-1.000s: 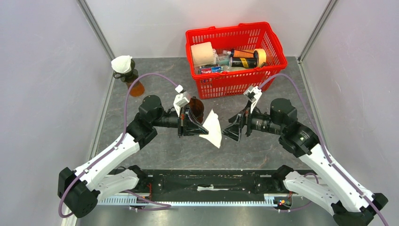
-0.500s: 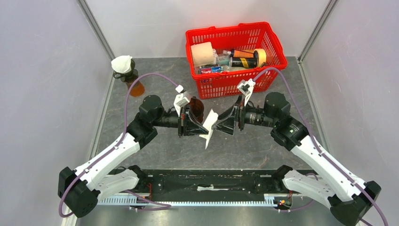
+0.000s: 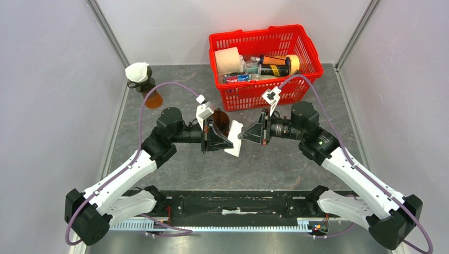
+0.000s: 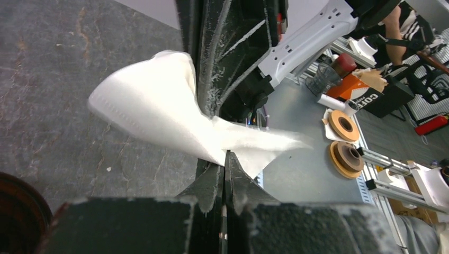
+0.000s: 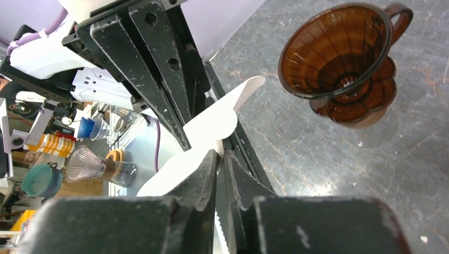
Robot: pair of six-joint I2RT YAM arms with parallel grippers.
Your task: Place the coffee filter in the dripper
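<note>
A white paper coffee filter (image 3: 234,141) hangs above the table's middle between both arms. My left gripper (image 3: 231,144) is shut on its lower edge; the left wrist view shows the jaws (image 4: 225,154) pressed together on the paper (image 4: 153,106). From the right, my right gripper (image 3: 241,136) pinches the opposite edge, its jaws (image 5: 221,153) closed down to a narrow slit on the filter (image 5: 212,124). The brown translucent dripper (image 3: 221,123) stands upright on the table just behind the left gripper. It shows empty in the right wrist view (image 5: 339,58).
A red basket (image 3: 254,96) full of bottles, a roll and tape stands at the back, just behind the right gripper. At the back left a brown bottle (image 3: 152,98) carries a white cone (image 3: 137,72). Grey walls close in on both sides.
My right arm swung left to the filter and its jaws went from wide open to closed on the paper's edge. The filter has folded narrower. The left arm barely moved.
</note>
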